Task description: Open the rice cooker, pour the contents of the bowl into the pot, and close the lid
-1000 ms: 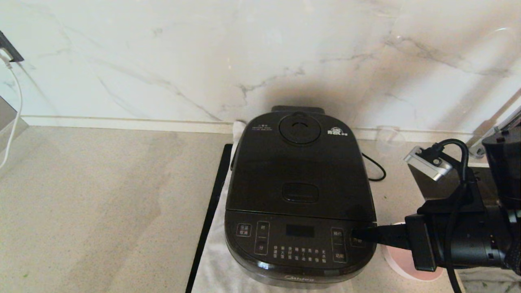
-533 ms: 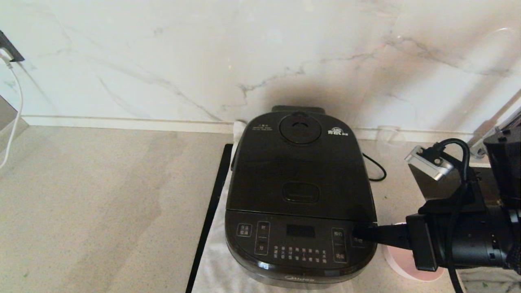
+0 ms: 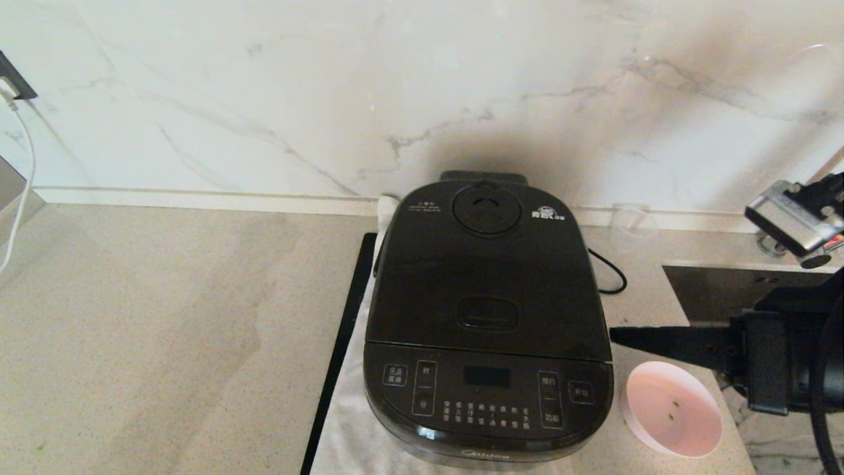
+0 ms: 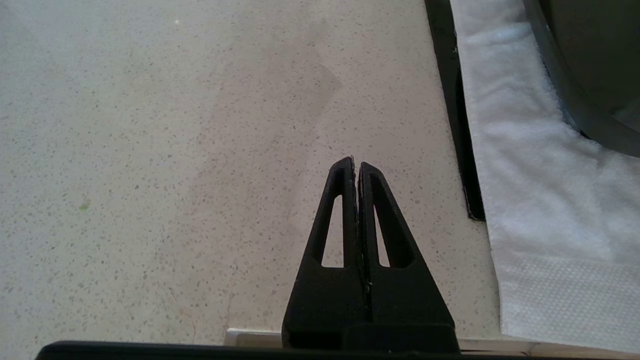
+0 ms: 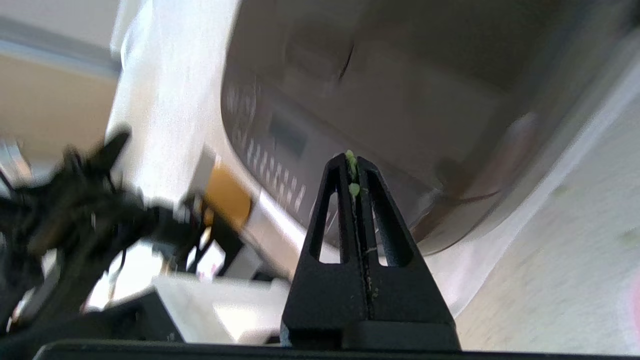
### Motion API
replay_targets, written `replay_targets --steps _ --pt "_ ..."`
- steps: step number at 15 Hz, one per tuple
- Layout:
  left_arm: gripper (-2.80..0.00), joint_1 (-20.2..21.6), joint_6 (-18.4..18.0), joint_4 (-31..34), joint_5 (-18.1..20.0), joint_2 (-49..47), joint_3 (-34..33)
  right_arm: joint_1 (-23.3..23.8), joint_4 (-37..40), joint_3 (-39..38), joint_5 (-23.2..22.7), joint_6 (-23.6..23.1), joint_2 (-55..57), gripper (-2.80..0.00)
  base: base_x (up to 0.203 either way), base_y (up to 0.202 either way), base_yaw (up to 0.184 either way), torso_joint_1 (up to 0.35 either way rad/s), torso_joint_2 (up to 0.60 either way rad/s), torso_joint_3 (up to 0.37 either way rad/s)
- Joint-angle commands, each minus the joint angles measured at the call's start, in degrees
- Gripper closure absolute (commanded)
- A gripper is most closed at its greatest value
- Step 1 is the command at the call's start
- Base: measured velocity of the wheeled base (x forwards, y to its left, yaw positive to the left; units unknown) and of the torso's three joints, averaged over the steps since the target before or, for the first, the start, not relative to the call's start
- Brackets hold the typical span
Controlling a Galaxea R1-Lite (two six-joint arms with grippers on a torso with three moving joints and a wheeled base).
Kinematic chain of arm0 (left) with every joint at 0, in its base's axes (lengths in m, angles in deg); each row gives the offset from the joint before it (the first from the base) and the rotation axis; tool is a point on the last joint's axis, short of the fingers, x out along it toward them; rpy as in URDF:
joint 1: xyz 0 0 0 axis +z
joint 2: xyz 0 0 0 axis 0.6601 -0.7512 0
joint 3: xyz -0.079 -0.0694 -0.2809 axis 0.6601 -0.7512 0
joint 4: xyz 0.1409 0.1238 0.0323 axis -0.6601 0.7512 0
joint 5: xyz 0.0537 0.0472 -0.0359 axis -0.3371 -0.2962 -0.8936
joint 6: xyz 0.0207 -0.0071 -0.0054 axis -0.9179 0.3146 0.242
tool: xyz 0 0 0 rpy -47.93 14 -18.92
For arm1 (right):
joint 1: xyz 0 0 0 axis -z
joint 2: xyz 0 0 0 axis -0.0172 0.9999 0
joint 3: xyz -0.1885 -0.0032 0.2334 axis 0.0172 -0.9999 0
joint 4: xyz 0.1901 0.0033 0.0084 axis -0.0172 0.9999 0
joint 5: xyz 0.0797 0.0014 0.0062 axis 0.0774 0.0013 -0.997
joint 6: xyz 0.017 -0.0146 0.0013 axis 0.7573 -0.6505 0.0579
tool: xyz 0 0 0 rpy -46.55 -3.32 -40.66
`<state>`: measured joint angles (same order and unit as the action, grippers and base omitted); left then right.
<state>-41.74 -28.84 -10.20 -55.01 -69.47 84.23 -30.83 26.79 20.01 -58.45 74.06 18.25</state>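
Observation:
The black rice cooker [image 3: 488,389] stands on a white cloth, and its lid [image 3: 488,277] is down, so the pot is hidden. The small pinkish-white bowl [image 3: 672,409] sits on the counter right of the cooker. It holds only a couple of green bits [image 3: 671,407]. My right gripper [image 3: 613,335] is shut, level with the cooker's right side and just above the bowl's far rim. Green bits cling between its tips in the right wrist view, where the right gripper [image 5: 352,160] points at the cooker [image 5: 400,100]. My left gripper [image 4: 356,165] is shut over bare counter left of the cooker.
A clear glass cup [image 3: 632,224] stands by the wall behind the bowl, with a steel sink [image 3: 719,290] to its right. The cooker's cord [image 3: 610,270] loops at the back right. A black strip [image 3: 343,330] edges the white cloth [image 4: 530,150]. The marble wall rises behind.
My right gripper has pulled back to the right from the cooker's right-hand panel button, and its wrist has turned. The bowl it covered now shows. The lid stays down.

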Motion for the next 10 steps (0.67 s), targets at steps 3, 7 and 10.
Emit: replay_targets --steps 3,7,10 --pt "0.0 0.0 -0.03 0.04 0.02 0.0 -0.02 10.48 -1.06 2.82 2.23 -0.27 -6.16 0.0 0.0 0.0 0.0 0.0 0.0 0.0" --pt "0.0 0.0 -0.03 0.04 0.02 0.0 -0.02 22.37 10.64 8.07 16.66 -7.22 -15.52 0.0 0.0 0.0 0.0 0.0 0.0 0.0" --pt "0.0 0.0 -0.03 0.04 0.02 0.0 -0.02 25.75 12.93 3.88 25.95 -12.65 -25.51 0.0 0.0 0.0 0.0 0.0 0.0 0.0"
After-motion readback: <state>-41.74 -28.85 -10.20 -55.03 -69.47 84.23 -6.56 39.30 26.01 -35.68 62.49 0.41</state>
